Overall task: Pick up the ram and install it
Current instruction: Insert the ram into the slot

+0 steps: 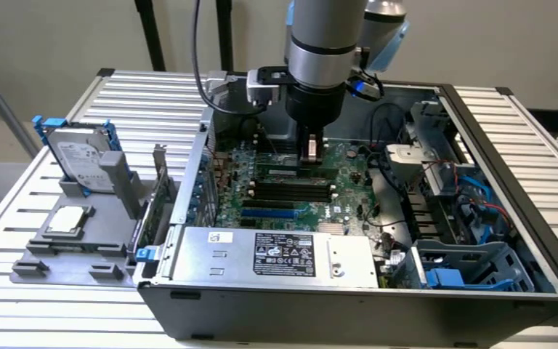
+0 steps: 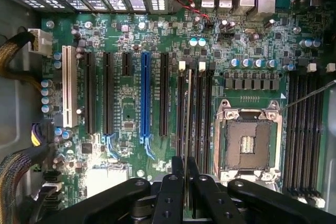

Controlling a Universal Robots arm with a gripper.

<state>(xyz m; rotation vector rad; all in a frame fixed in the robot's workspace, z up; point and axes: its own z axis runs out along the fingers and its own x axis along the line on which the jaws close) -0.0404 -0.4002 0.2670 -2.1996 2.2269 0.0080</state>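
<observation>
My gripper [image 1: 310,151] hangs inside the open computer case [image 1: 357,305], low over the motherboard [image 1: 342,163]. It is shut on the ram [image 2: 189,114], which shows edge-on in the wrist view as a thin upright strip between the black fingers [image 2: 173,187]. The ram hangs over the bank of black memory slots [image 2: 202,108] with white latches, beside the CPU socket [image 2: 248,142]. Whether the stick touches a slot cannot be told. In the exterior view the ram [image 1: 308,154] is a small dark piece below the gripper, above the black slots [image 1: 289,190].
A blue slot [image 2: 145,98] and a white slot [image 2: 66,85] lie beside the memory bank. A second slot bank [image 2: 304,129] is past the socket. A power supply [image 1: 269,254] and drive cage [image 1: 463,269] fill the case front. A hard drive [image 1: 81,156] stands outside.
</observation>
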